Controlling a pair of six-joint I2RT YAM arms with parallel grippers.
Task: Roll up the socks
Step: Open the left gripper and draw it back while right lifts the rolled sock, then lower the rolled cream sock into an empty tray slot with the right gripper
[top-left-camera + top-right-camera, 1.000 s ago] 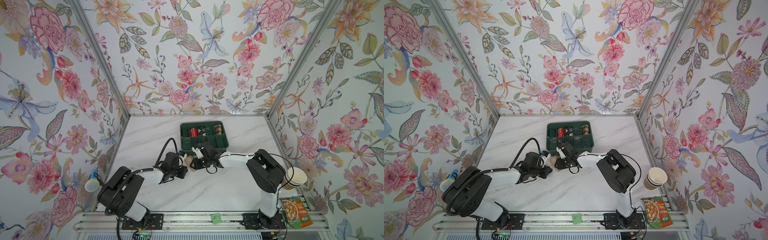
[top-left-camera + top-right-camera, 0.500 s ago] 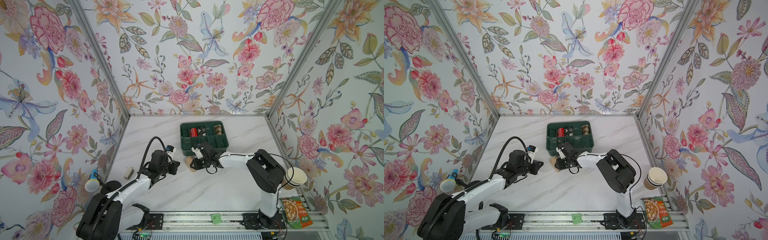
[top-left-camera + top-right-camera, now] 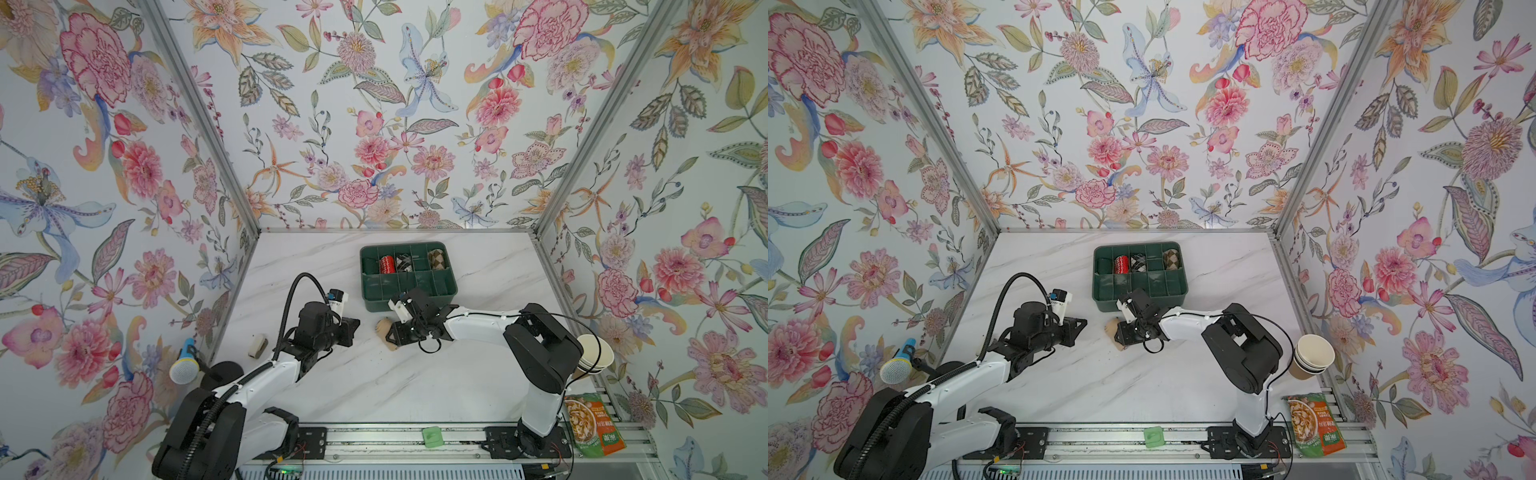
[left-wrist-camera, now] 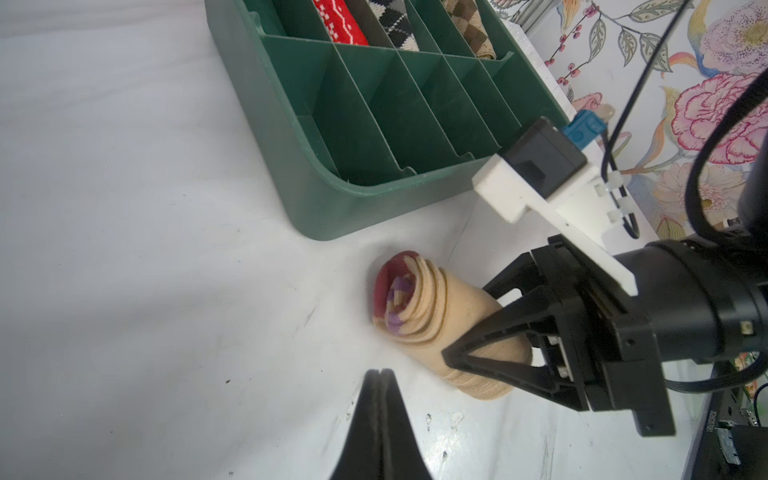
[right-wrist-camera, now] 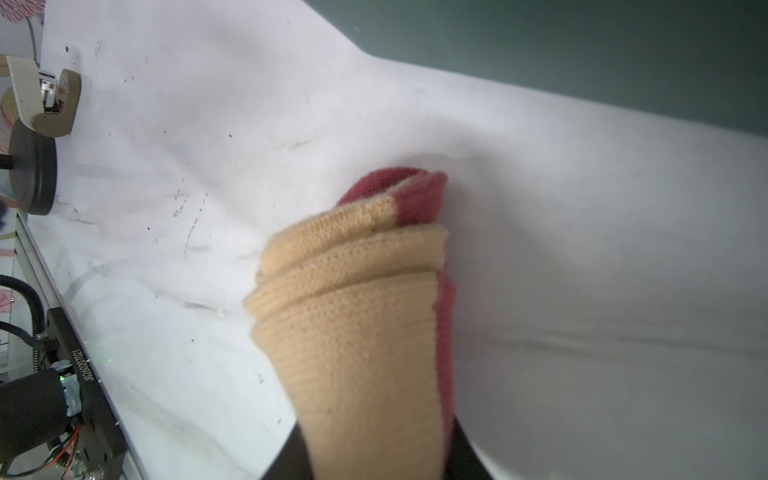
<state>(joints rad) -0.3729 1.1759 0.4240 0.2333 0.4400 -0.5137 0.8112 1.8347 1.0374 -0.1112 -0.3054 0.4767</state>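
Change: the left gripper (image 3: 351, 327) has drawn back toward the left of both top views. A second ago it sat right against the roll; now a strip of bare white table (image 3: 365, 374) lies between them. The right gripper (image 3: 391, 335) and the roll have shifted slightly to the right and toward the front.
Left fingers: pressed together, holding nothing. This is plain in the left wrist view.
Right fingers: clamped on the sock roll (image 4: 415, 307), one on each side.
Roll, place: on the table at centre frame in both top views, just in front of the green divider tray (image 3: 411, 301), near its front wall but not touching.
Roll, look: beige ribbed knit wound in a tight spiral, with dark red and purple patches at the core of the open end.
Tray: the back row holds rolled socks (image 3: 387, 264) in red, argyle and brown check.
Hidden: in both top views the right gripper covers all but the roll's left end. In the left wrist view a black finger crosses its far end. In the right wrist view the fingertips are cut off at the bottom edge, and the tray is only a green blur at upper right.
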